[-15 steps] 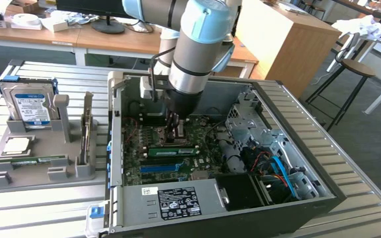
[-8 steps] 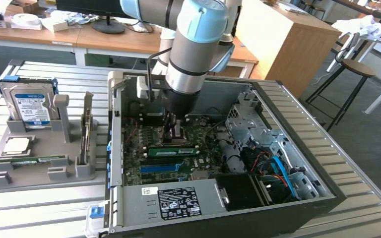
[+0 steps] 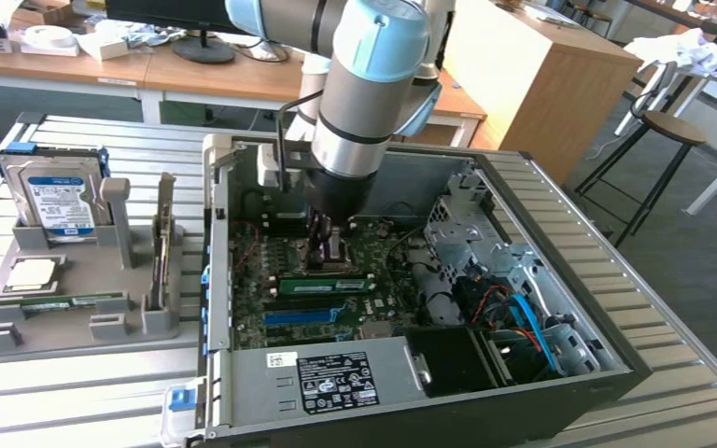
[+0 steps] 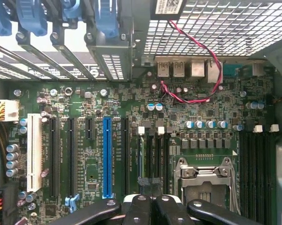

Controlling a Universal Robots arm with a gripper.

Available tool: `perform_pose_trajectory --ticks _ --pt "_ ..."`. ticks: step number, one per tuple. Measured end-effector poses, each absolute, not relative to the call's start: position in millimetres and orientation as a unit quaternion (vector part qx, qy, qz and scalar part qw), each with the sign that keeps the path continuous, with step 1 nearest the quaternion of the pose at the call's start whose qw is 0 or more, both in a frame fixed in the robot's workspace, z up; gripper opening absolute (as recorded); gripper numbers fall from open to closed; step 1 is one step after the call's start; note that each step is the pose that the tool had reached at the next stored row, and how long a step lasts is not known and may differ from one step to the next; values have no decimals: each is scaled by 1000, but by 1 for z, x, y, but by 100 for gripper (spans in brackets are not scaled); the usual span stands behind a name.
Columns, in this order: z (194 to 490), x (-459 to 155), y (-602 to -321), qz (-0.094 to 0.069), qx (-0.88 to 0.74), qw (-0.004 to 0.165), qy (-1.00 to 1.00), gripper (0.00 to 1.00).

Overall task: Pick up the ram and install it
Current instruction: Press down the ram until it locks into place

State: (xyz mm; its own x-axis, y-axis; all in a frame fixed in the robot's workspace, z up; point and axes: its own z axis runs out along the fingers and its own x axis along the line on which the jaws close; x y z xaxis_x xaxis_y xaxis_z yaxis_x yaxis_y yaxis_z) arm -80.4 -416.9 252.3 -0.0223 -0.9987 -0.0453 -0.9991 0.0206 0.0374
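The arm reaches down into the open computer case (image 3: 496, 280), its hand (image 3: 330, 245) low over the motherboard (image 4: 84, 154) with the fingers (image 4: 141, 208) closed together. The ram (image 3: 325, 284) (a thin green stick) lies seated across the board just beside the hand, free of the fingers. In the wrist view, the fingers hover near the empty processor socket (image 4: 204, 180) and a blue slot (image 4: 107, 157). On the counter (image 3: 72, 392) at the exterior view's left, a grey holder (image 3: 78, 322) carries a hard drive (image 3: 60, 201).
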Motion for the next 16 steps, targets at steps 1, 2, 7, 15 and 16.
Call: perform_pose_trajectory --ticks 1,2,7,15,16 --pt "252 -80 -417 29 -699 3 714 10" --pt "252 -80 -418 29 -699 3 714 10" --pt "252 -80 -418 29 -699 3 714 10" --pt "249 -81 -418 29 -699 3 714 10" --pt "248 -81 -418 29 -699 3 714 10"
